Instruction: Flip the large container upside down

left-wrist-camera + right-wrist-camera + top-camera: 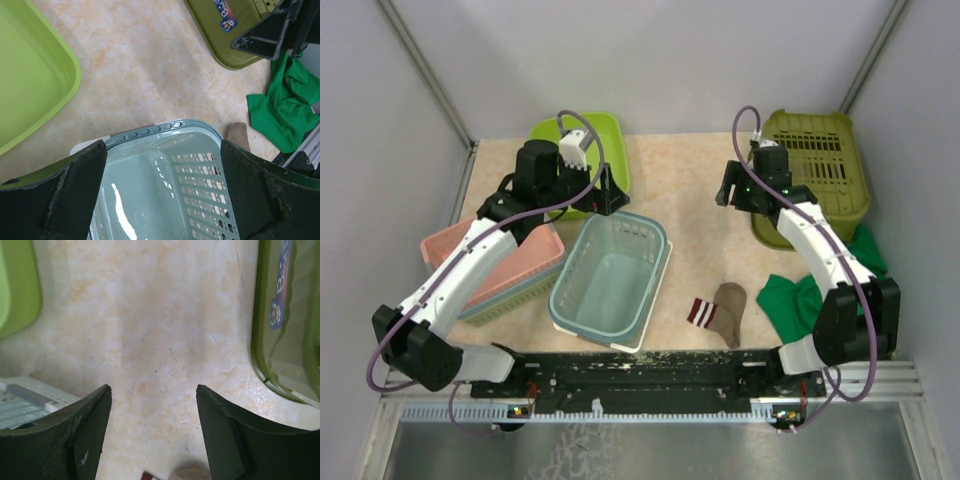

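Note:
The large container is a teal perforated basket [610, 280] standing upright with its opening up in the middle of the table; a white edge shows beneath it. Its far rim [155, 129] and inside show in the left wrist view. My left gripper [605, 192] is open and hovers well above that far rim, jaws spread wide [162, 147] and touching nothing. My right gripper [728, 186] is open and empty over bare table right of the basket [152, 390]; the basket's corner [20, 400] shows at the left of the right wrist view.
A lime green tray [595, 135] lies at the back left. An olive crate [820, 170] stands at the back right. Pink and green stacked baskets [495, 265] stand at the left. A green cloth [800, 300] and a brown striped sock [720, 310] lie front right.

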Robot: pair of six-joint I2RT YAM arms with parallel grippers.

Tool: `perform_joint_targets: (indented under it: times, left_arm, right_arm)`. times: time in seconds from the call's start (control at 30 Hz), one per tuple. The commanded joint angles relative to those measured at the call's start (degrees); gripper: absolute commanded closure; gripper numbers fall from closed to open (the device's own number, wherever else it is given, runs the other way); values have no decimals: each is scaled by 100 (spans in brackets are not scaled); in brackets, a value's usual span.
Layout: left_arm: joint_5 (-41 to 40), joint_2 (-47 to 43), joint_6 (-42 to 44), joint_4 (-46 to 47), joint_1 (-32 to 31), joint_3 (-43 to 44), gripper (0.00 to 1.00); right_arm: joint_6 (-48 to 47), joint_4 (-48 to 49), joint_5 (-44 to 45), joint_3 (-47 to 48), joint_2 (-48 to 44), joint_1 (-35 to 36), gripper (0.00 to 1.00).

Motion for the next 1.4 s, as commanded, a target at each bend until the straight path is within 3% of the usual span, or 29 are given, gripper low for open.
perform_joint_targets:
  times: [0.0,0.3,0.6,0.73,0.93,1.13,1.37]
  left_arm:
    - [-105,-239,31,-49,43,53,1]
    - [16,-337,29,-51,43,-24,1]
    - [-68,-412,172,-212,52,99,1]
    - [-178,-456,207,-280,48,141,1]
    - [-474,-473,227,-422,49,180,1]
    - [-1194,-382,78,-675,135,306,1]
    - [-977,-450,-236,-546,778,263,1]
  right_arm:
    - [15,0,525,50,314,11,31]
    - [-290,-310,2285,409,986,-182,31]
    - [-237,-763,2695,1034,1143,-389,29]
    - [-238,-795,2025,1101,896,-306,28]
    - [135,-726,1320,930,129,326,24]
    - [1248,-687,629,422,-455,1340,24]
    - [2546,-734,827,-8,-536,2854,23]
